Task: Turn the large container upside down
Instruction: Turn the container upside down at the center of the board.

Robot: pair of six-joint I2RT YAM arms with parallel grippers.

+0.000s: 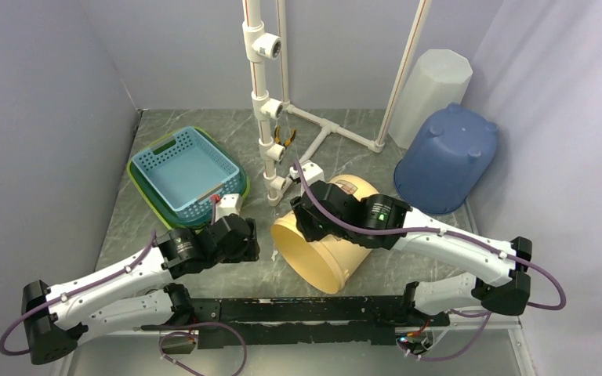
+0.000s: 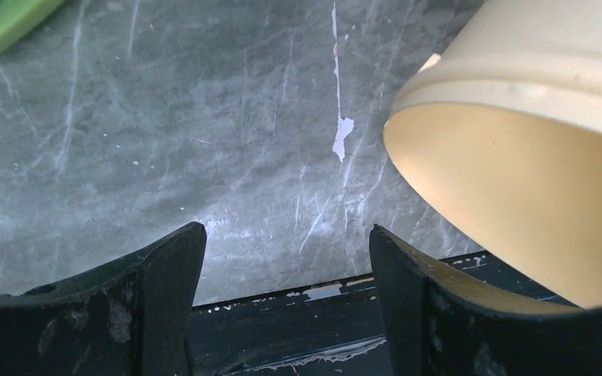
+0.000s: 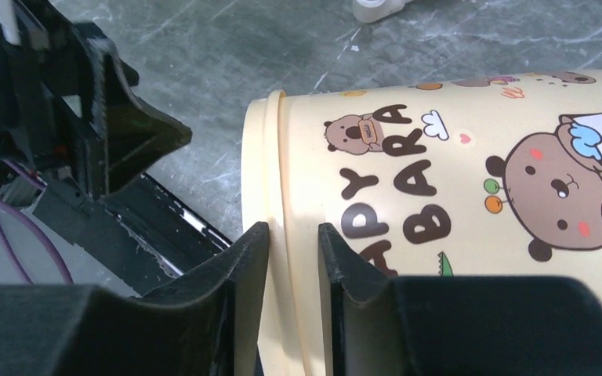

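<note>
The right gripper (image 3: pixel 291 235) is opening just outside the rim of the cream bucket (image 1: pixel 319 254); it lies tipped, mouth facing the left gripper (image 2: pixel 286 243), spread empty just beside it.

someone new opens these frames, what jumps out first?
The cream capybara bucket lies tipped on its side mid-table, mouth toward the near edge, and the right gripper is opening just outside its rim. The left gripper is open and empty just beside the bucket's mouth. At the back right, a blue tub sits bottom-up.
</note>
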